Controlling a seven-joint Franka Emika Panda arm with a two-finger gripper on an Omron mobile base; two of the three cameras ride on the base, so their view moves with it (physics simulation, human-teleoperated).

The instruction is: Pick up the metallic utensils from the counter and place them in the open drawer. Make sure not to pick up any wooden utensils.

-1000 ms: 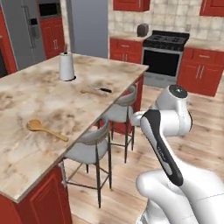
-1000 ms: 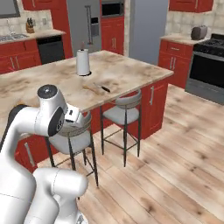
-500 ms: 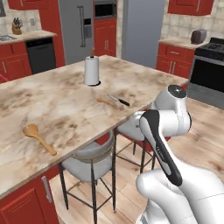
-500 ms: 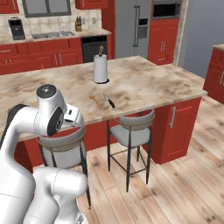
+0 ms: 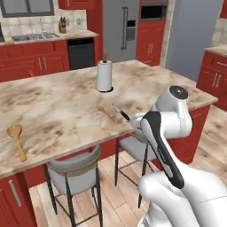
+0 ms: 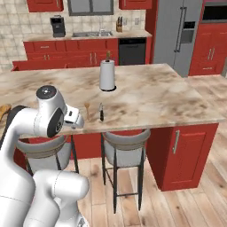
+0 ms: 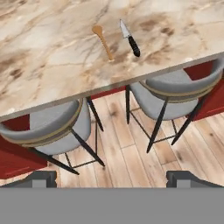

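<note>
Looking from the left base camera, the counter (image 5: pixel 57 106) stretches ahead of the folded arm, with a knife (image 5: pixel 121 112) lying near its front edge just beyond the hand and a small tan wooden spoon (image 5: pixel 105 111) just beside it. A larger wooden spoon (image 5: pixel 17 141) lies well off to the hand's left, and a paper towel roll (image 5: pixel 104 76) stands farther back. Two grey stools (image 5: pixel 73 168) sit tucked under the edge.

From the right base camera, the knife (image 6: pixel 101 112) and the small spoon (image 6: pixel 87 108) rest side by side, apart, just past the hand at the counter's near edge, with the roll (image 6: pixel 107 75) behind them.

Through the hand camera, the gripper (image 7: pixel 111 178) has its fingers spread wide and holds nothing, hanging over the floor and the stools (image 7: pixel 175 94) short of the counter (image 7: pixel 52 48). The black-handled knife (image 7: pixel 130 38) and the small spoon (image 7: pixel 103 40) lie ahead of the fingertips, well apart from them.
</note>
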